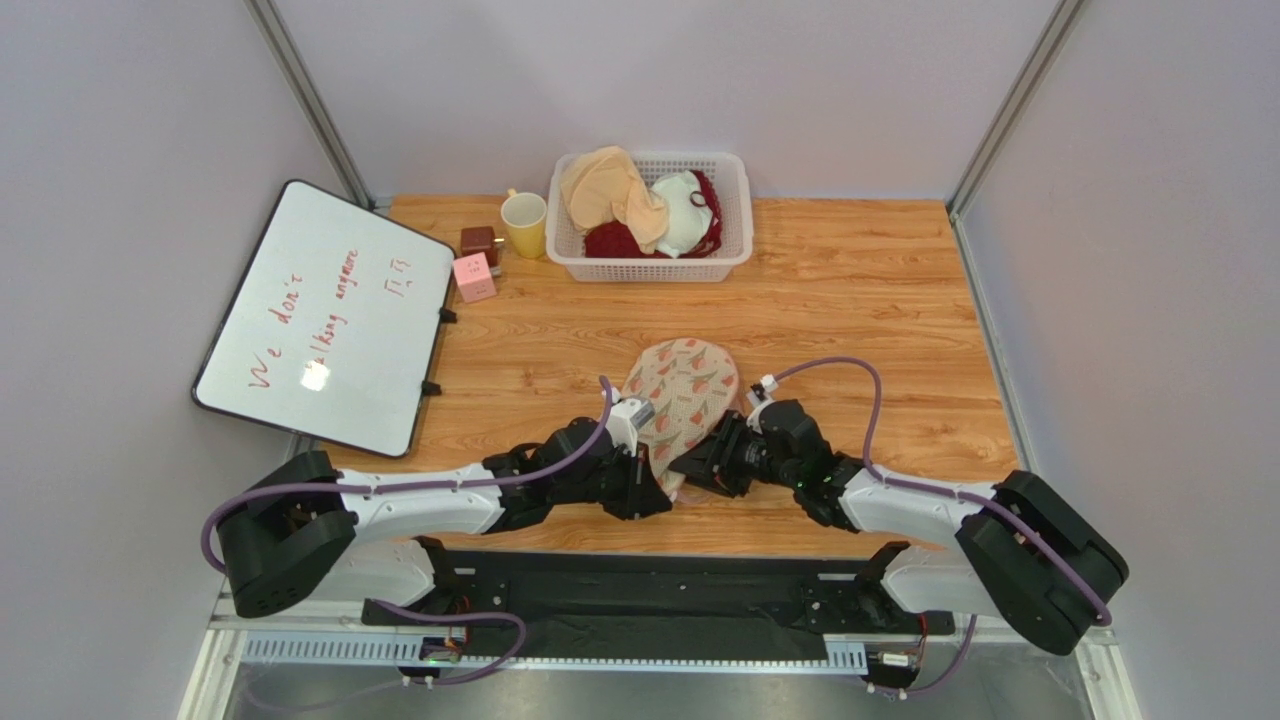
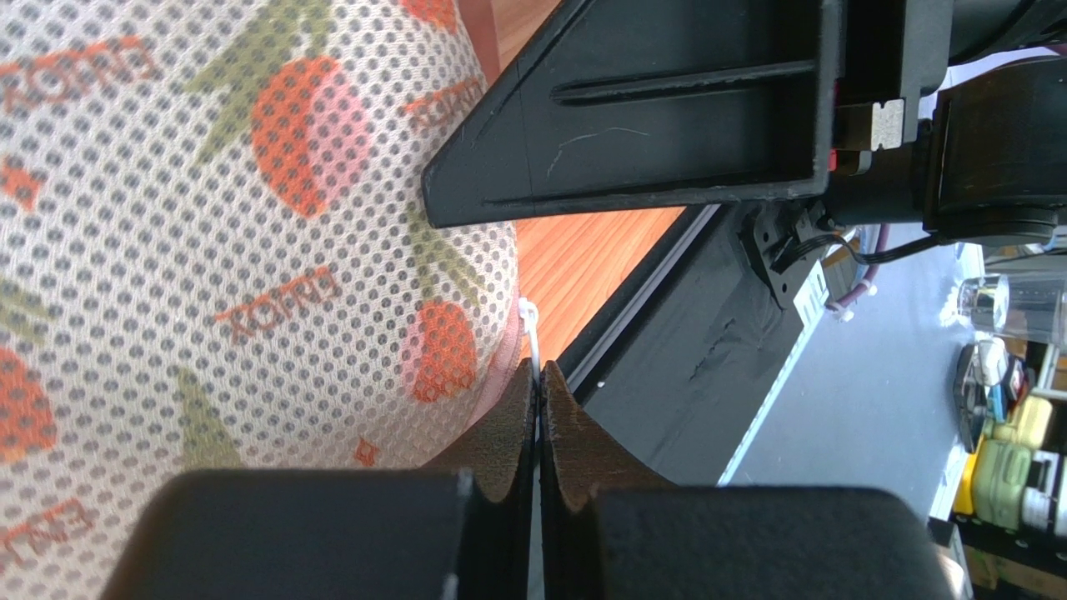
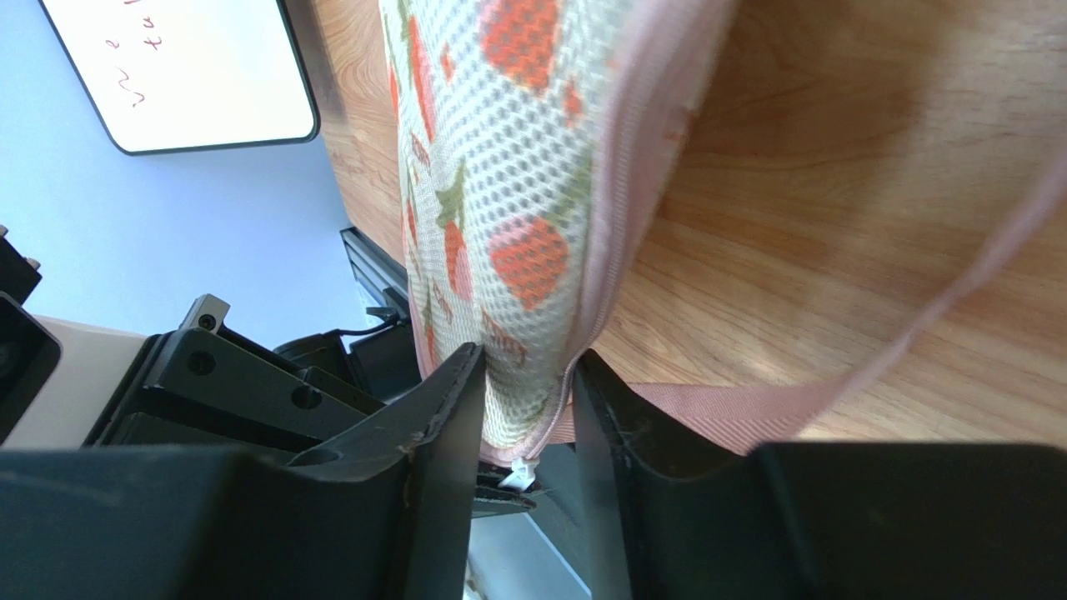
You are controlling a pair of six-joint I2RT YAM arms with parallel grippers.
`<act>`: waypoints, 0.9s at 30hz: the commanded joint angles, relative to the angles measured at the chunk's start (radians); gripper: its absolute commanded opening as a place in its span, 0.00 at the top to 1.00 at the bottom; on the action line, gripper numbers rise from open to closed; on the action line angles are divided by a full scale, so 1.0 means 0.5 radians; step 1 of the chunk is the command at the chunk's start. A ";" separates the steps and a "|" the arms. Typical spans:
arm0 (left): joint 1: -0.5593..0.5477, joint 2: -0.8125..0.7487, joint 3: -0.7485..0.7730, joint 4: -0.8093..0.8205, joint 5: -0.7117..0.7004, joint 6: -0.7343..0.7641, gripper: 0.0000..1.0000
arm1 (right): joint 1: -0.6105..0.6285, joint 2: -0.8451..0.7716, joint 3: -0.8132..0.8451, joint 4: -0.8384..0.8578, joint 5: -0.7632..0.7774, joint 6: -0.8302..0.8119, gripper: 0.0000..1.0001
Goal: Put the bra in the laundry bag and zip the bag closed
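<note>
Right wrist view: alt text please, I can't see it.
The right gripper straddles the pink-trimmed edge of the printed mesh laundry bag, fabric between its fingers; whether it grips is unclear. Wooden table right, whiteboard upper left.

Light-wood plank table [image 1: 872, 300], boxed left, back and right by plain pale lilac-grey walls [image 1: 676, 75], bare metal posts [image 1: 308, 98] in the back corners, light bright and even (one glare spot on the whiteboard [image 1: 346, 285] at the left edge).
</note>
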 commanded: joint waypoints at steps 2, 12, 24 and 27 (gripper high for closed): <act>-0.012 -0.035 0.029 0.053 0.009 0.029 1.00 | 0.009 -0.023 -0.040 0.159 0.063 0.065 0.75; -0.012 -0.149 -0.094 -0.244 -0.249 -0.005 1.00 | -0.356 -0.099 -0.098 0.150 -0.399 -0.024 1.00; 0.150 -0.517 -0.164 -0.944 -0.574 -0.057 1.00 | -0.657 0.186 -0.095 0.196 -1.059 -0.340 1.00; 0.288 -0.597 -0.198 -1.027 -0.617 -0.057 1.00 | -0.672 0.180 -0.132 0.220 -1.112 -0.358 1.00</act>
